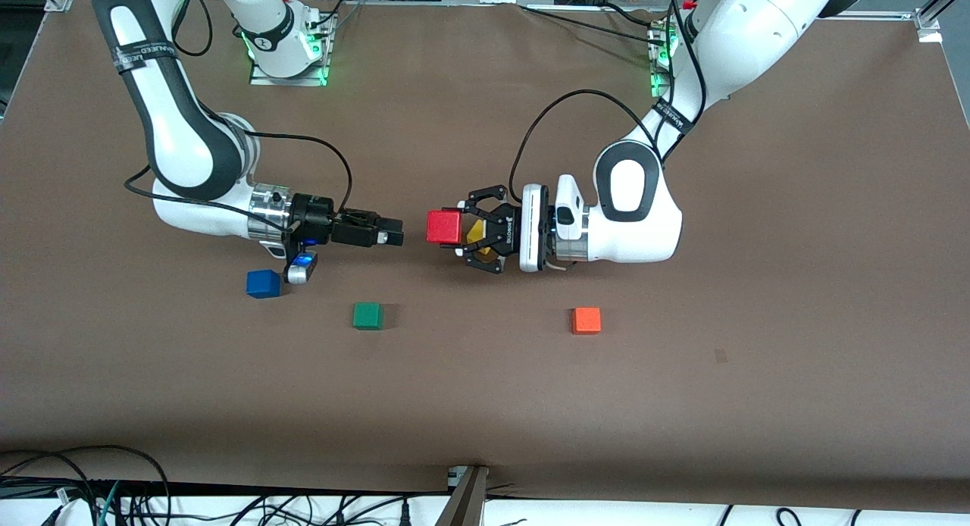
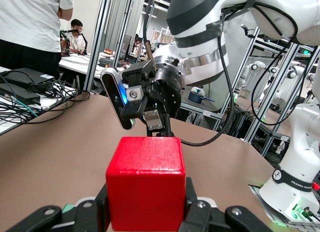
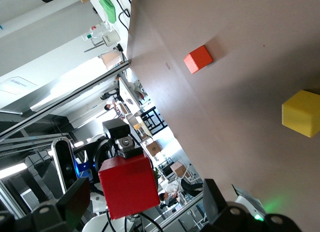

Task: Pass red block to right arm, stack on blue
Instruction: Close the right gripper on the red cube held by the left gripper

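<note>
My left gripper [image 1: 449,230] is shut on the red block [image 1: 444,226] and holds it level above the middle of the table. The block stands in the lower middle of the left wrist view [image 2: 146,182], a black finger [image 2: 102,204] pressed to each side. My right gripper [image 1: 394,234] is open and points at the block with a small gap between them. In the right wrist view its fingers [image 3: 76,199] stand wide apart, with the red block [image 3: 129,184] just ahead of them. The blue cube [image 1: 263,283] lies on the table under the right wrist.
A green cube [image 1: 367,315] lies beside the blue one, toward the table's middle. An orange cube [image 1: 586,320] lies nearer the front camera than the left wrist. A yellow cube [image 1: 476,231] shows under the left gripper's linkage, also in the right wrist view [image 3: 302,113].
</note>
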`<state>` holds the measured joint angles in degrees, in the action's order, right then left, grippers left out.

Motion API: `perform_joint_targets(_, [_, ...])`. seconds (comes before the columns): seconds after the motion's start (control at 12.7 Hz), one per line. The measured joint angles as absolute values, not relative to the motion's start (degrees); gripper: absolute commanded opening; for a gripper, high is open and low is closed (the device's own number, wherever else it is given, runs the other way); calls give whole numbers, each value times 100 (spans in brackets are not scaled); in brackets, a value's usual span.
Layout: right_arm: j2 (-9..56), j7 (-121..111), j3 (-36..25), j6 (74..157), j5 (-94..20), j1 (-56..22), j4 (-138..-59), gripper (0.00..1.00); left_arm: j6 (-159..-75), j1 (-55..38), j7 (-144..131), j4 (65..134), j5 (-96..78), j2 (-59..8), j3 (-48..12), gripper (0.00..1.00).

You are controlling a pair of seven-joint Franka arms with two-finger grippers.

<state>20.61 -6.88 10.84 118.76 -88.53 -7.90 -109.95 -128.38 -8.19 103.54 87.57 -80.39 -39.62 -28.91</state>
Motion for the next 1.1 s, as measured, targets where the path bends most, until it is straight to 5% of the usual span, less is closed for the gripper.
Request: perform_joint_targets(1.1, [2161, -1021, 1087, 12510, -9803, -1372, -10897, 97, -12838, -811, 10355, 8745, -8046, -3984, -2859, 24])
